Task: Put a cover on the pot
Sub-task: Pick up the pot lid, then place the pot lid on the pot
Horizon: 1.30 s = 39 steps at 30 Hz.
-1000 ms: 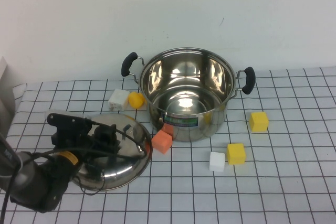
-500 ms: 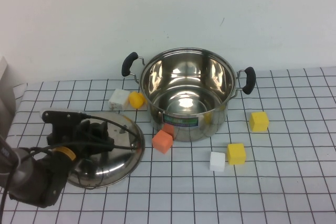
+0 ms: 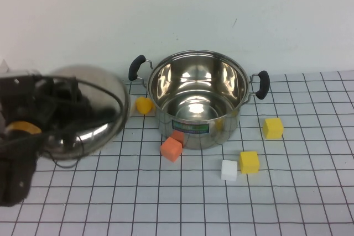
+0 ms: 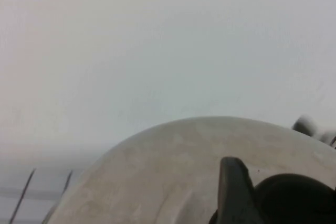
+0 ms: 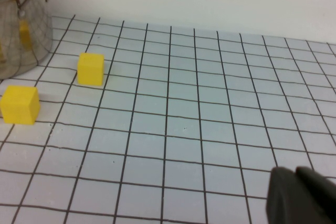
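Grid-pattern table cover (image 3: 310, 203), white wall (image 3: 177, 15) behind. Orange cube (image 3: 171, 149) front-left on the grid, smaller orange piece (image 3: 177, 135) just behind it. White cube (image 3: 228, 170) touching yellow cube (image 3: 248, 162). Second yellow cube (image 3: 272, 127) farther right, apart. Rounded yellow piece (image 3: 144, 105) at left rear. My right wrist cam sees both yellow cubes too.

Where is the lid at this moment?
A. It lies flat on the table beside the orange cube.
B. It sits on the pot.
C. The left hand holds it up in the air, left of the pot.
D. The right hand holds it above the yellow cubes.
C: the left hand holds the lid raised, left of the open pot; the right hand is low over the table, off to the pot's right.
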### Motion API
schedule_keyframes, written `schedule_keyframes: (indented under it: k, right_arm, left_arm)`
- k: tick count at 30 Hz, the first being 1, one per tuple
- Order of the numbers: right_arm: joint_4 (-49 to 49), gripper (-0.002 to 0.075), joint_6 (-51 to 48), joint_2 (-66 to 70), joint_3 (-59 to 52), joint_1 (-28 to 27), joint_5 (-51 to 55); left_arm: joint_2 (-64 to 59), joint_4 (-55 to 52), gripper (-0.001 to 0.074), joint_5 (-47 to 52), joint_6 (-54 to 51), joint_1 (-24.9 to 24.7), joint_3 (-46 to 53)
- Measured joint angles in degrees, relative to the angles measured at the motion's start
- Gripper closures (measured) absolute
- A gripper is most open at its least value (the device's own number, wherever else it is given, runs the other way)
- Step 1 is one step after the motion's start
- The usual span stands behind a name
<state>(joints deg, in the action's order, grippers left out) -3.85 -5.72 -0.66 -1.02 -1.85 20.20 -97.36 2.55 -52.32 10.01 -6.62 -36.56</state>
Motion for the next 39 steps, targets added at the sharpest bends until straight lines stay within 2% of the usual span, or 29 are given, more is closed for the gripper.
schedule_keyframes:
  k: [4,8,11,23,27,32,39]
  right_arm:
    - [0.00,0.0717,0.00,0.00,0.00,0.00,0.00]
    - [0.00,0.0717,0.00,0.00,0.00,0.00,0.00]
    - [0.00,0.0717,0.00,0.00,0.00,0.00,0.00]
    - [0.00,0.0717,0.00,0.00,0.00,0.00,0.00]
    - [0.00,0.0717,0.00,0.00,0.00,0.00,0.00]
    - [0.00,0.0717,0.00,0.00,0.00,0.00,0.00]
    - [0.00,0.0717,0.00,0.00,0.00,0.00,0.00]
  left_arm:
    - [6.21,-9.16,0.0407,3.00,9.64,0.00,-2.48]
    - [6.31,-28.49,0.0407,9.41,25.70,-1.14,-11.79]
    - [3.63,-36.68,0.0407,13.90,33.27,-3.74,-19.68]
    - [-17.21,-46.29,0.0407,22.06,35.88,-13.68,-44.22]
    - [-24.09,-46.68,0.0407,23.99,35.88,-14.72,-50.43]
    - [-28.36,-46.77,0.0407,26.38,34.79,-15.41,-54.96]
    - [-29.76,-46.77,0.0407,27.95,33.94,-16.00,-55.64]
